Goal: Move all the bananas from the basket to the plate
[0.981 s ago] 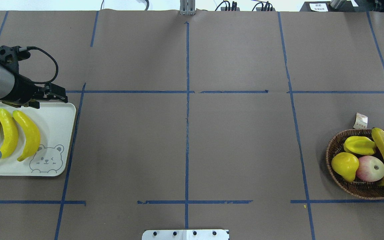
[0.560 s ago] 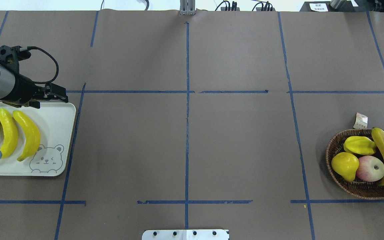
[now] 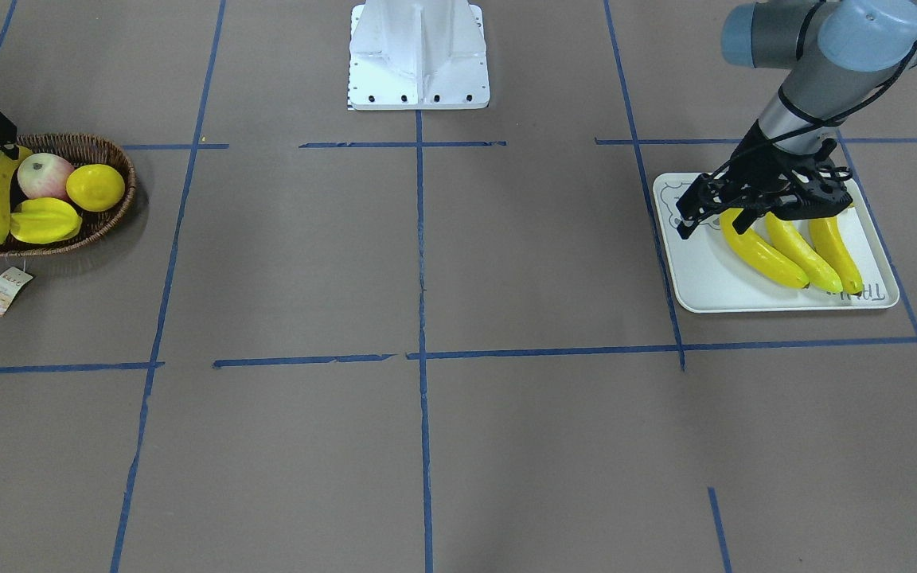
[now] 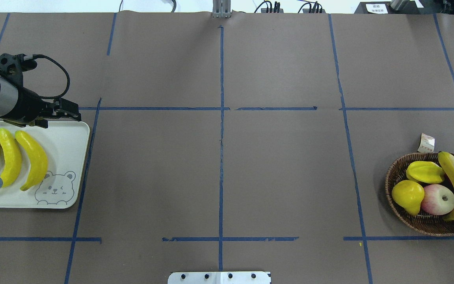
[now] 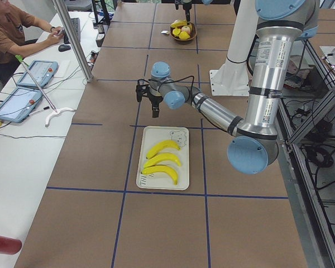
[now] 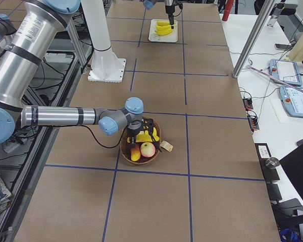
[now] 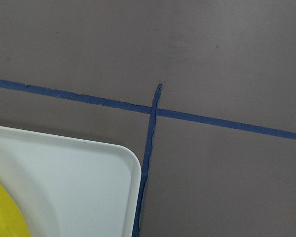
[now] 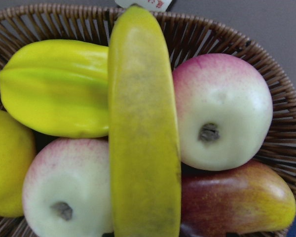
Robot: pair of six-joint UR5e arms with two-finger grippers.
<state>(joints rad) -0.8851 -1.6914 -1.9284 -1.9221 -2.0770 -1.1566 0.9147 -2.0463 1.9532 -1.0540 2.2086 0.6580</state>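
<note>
Brown table (image 4: 250, 177), glossy yellow banana (image 8: 143, 128)

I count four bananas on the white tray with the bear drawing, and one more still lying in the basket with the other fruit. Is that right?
Not quite. The tray holds three bananas, not four; the overhead view shows them lying side by side. The rest stands: one banana is still in the basket with the other fruit.
</note>
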